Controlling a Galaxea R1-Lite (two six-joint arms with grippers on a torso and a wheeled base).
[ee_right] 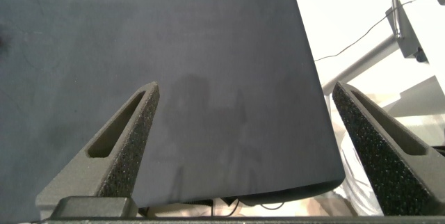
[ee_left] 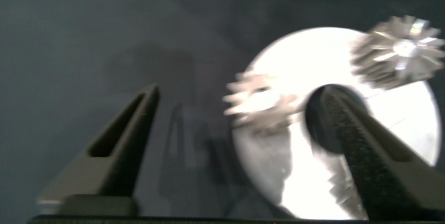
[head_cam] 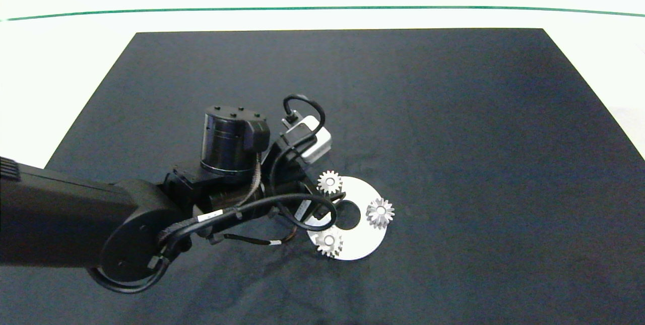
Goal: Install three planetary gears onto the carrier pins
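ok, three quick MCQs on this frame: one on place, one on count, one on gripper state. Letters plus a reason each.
1. Where is the left gripper?
A. at the disc's left edge
B. off the mat
C. at the mat's far right corner

2. How many gears sit on the disc?
A. one
B. two
C. three

3. The left gripper is:
A. shut on a gear
B. open, holding nothing
C. shut on the disc

Key:
1 A: the left gripper hangs over the white disc at its left edge.
2 C: three gears are spaced around the disc.
3 B: its fingers stand wide apart with nothing between them.

The right gripper is open over bare mat.
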